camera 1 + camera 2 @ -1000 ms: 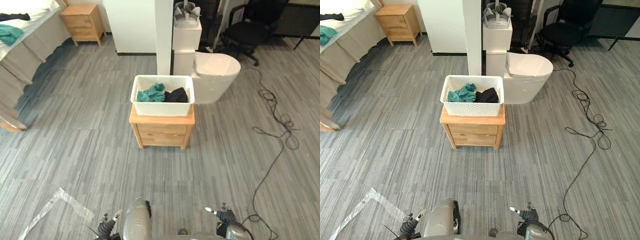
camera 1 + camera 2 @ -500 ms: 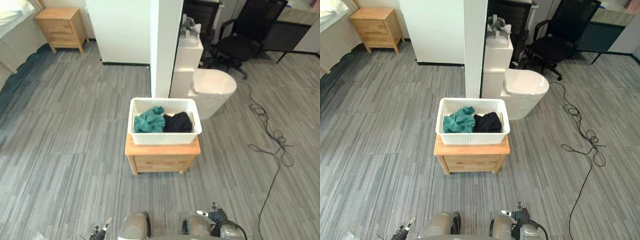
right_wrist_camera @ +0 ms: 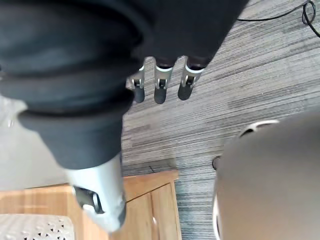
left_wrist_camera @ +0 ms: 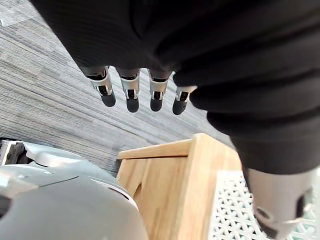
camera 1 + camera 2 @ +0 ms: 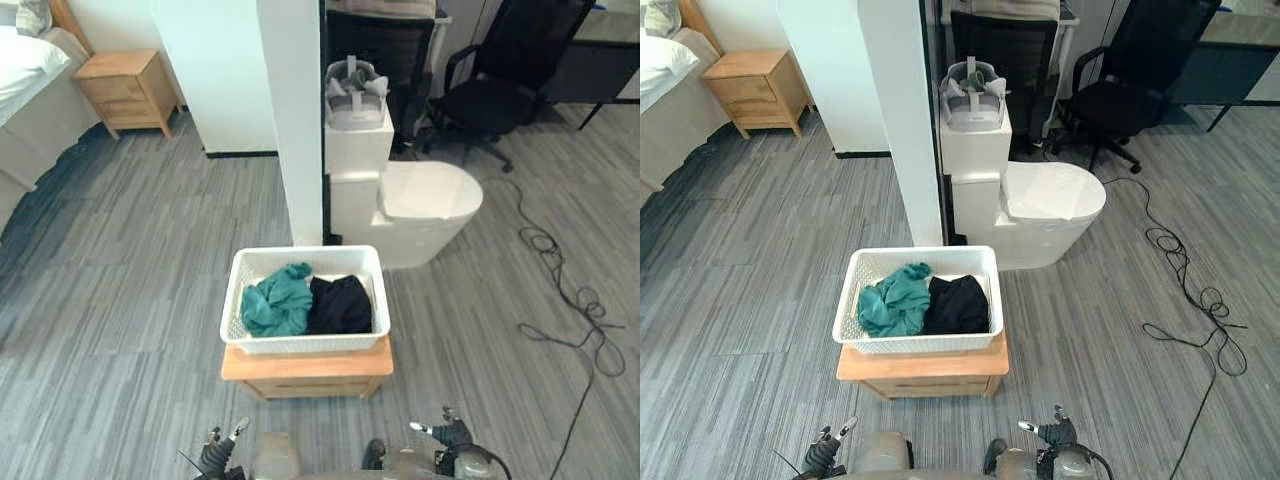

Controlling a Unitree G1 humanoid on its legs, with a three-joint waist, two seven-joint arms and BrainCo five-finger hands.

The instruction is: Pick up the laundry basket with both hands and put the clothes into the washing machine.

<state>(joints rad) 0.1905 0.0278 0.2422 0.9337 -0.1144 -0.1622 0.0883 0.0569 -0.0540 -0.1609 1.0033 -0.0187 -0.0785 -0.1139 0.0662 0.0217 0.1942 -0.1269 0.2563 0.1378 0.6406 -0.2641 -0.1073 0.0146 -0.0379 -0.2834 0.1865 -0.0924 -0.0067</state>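
A white laundry basket (image 5: pixel 247 345) with perforated walls stands on a small wooden nightstand (image 5: pixel 307 365) straight in front of me. Inside lie a teal garment (image 5: pixel 275 301) on the left and a black garment (image 5: pixel 340 305) on the right. My left hand (image 5: pixel 222 449) hangs low near the picture's bottom edge, left of the stand, fingers (image 4: pixel 131 95) straight and holding nothing. My right hand (image 5: pixel 447 437) hangs low on the right, fingers (image 3: pixel 160 87) straight and empty. Both hands are well short of the basket. The basket's corner (image 4: pixel 235 215) and the stand (image 4: pixel 175 180) show past my left hand.
A white pillar (image 5: pixel 290 120) rises just behind the basket. A white toilet (image 5: pixel 420 205) with a headset (image 5: pixel 352 85) on its tank is behind on the right. A black office chair (image 5: pixel 500 90) and a floor cable (image 5: pixel 575 310) lie right. A second nightstand (image 5: pixel 125 90) and a bed (image 5: pixel 25 75) are far left.
The camera has come closer: basket and nightstand sit lower and nearer in the picture. Both hands stay low at my sides, empty.
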